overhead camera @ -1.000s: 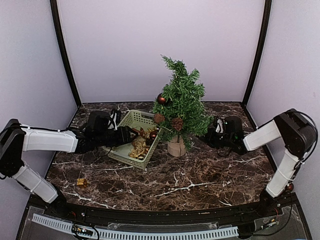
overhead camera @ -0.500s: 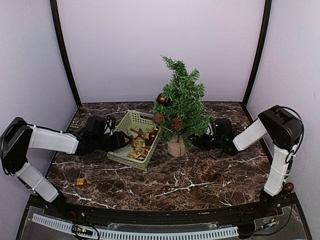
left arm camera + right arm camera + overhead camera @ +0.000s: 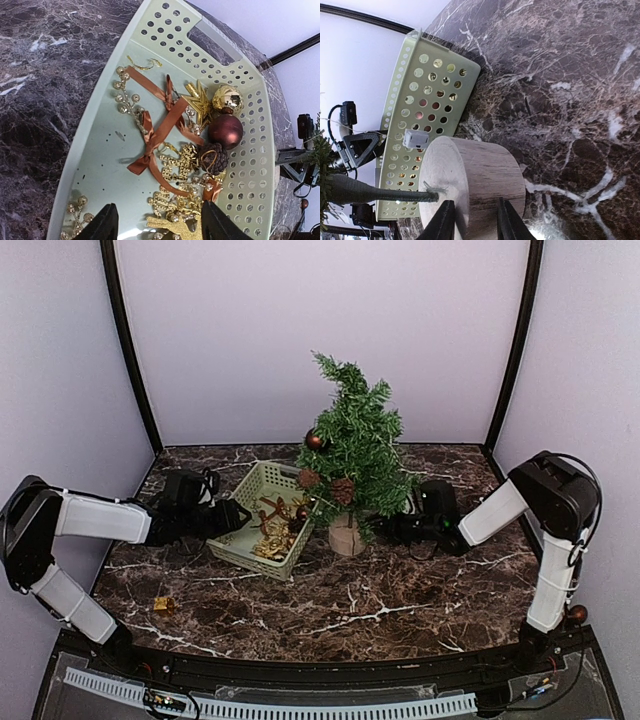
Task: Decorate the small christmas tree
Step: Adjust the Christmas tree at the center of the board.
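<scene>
The tree (image 3: 350,445) is leaning; the right gripper (image 3: 475,210) is at its base (image 3: 485,175), grip impossible to tell. The left gripper (image 3: 159,215) is hovering, jaws apart, over the basket (image 3: 225,75).

1. The small christmas tree (image 3: 352,445): bushy green needles, short trunk in a round tan wooden base (image 3: 345,536); it stands mid-counter (image 3: 400,590), tip leaning slightly left.
2. A dark red ball (image 3: 314,440) and two pine cones (image 3: 342,490) hang on it.
</scene>
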